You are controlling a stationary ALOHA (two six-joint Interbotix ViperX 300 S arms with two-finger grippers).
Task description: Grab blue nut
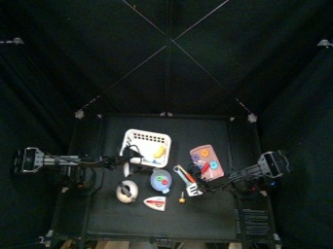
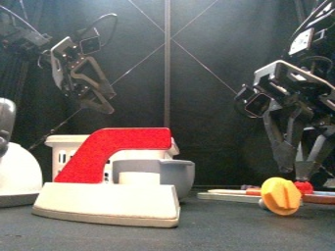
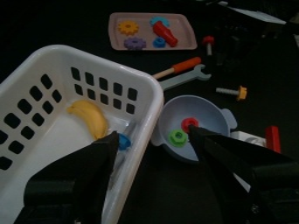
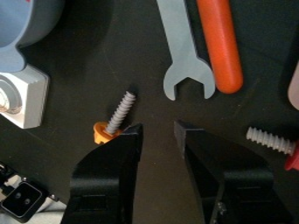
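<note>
Because the nut sits among loose parts, the top view matters first: the pink tray (image 1: 205, 161) lies right of centre on the table, beside the white basket (image 1: 147, 144), and my two arms come in from either edge with only the right one reaching it.

From the front, a red-and-white toy iron (image 2: 112, 175) blocks the middle, so the tray is hidden; the left arm hangs raised behind it, the right one low over the table.

Through the left wrist view, my left gripper (image 3: 152, 136) stands wide apart and empty over the basket's corner and the grey bowl (image 3: 201, 112). In the frame's upper middle, inside the tray, lies a small blue piece (image 3: 131, 28) that I take for the blue nut, well apart from these jaws.

Through the right wrist view, my right gripper (image 4: 158, 128) is spread fairly wide with nothing in it, poised just beside an orange-headed bolt (image 4: 114, 122), with the wrench (image 4: 184, 52) above. No nut shows here, so I judge this arm must swing toward the tray.
</note>
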